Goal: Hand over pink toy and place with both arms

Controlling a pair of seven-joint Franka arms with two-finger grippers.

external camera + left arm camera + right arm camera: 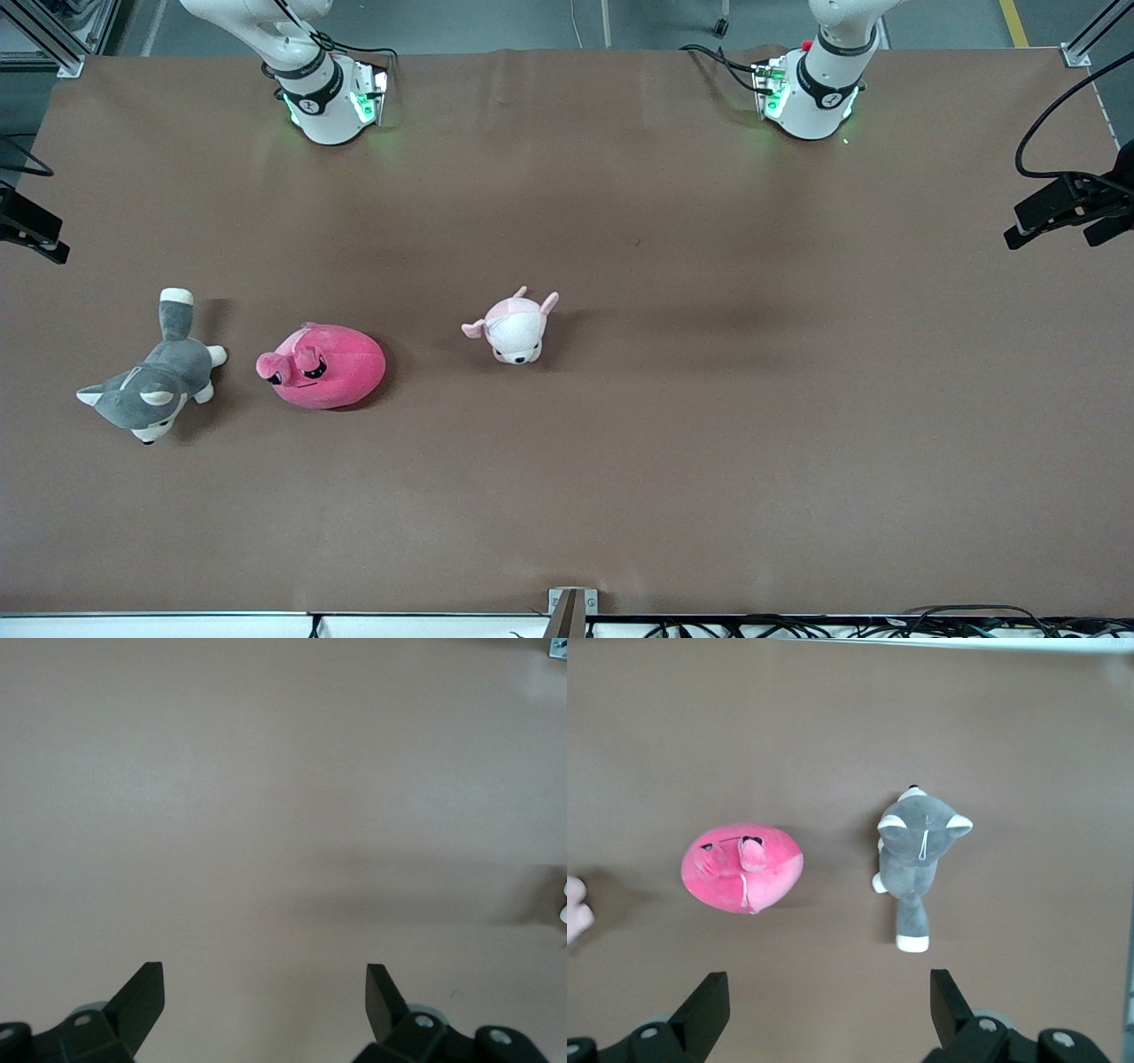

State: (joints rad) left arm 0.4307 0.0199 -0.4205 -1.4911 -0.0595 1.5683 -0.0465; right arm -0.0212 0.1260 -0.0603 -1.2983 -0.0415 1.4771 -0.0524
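Both grippers hang high over the table with their fingers spread wide, and neither holds or touches anything. Seen in its own wrist view, the right gripper [824,1005] shows two black fingers well apart, with only bare brown table [1010,744] between them; it is over the right arm's end of the table, above the spot where the pink toy [742,867] and the grey husky plush [916,855] lie. Likewise released, the left gripper [264,997] has its fingers parted over plain tabletop, and that arm waits

On the table in the front view, the pink toy [323,365] rests toward the right arm's end, between the grey husky plush [151,377] and the small pale pink-and-white plush [515,326]. The husky lies just beside the pink toy, closer to the table's end. The pale plush sits near the middle of the table [709,399], apart from the pink toy and slightly farther from the front camera
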